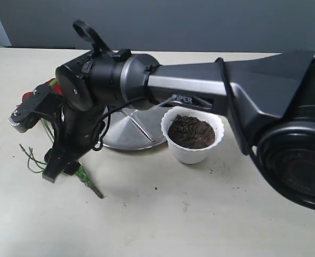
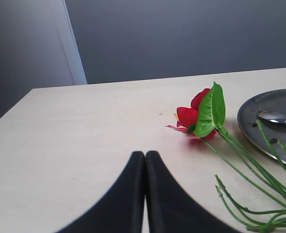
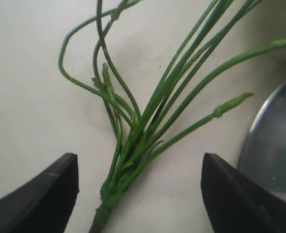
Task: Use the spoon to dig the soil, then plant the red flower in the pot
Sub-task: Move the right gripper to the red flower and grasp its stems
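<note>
The right tool [image 3: 139,194] is spread wide, one finger on each side of the bundled green stems of the red artificial flower [image 2: 193,116], which lies flat on the beige tabletop [image 1: 162,214]. The left tool [image 2: 144,194] is pressed together, holding nothing. The white scalloped plastic pot [image 1: 192,134] of dark soil [image 1: 191,131] stands at 3 o'clock from the round steel plate [image 1: 128,131].
</note>
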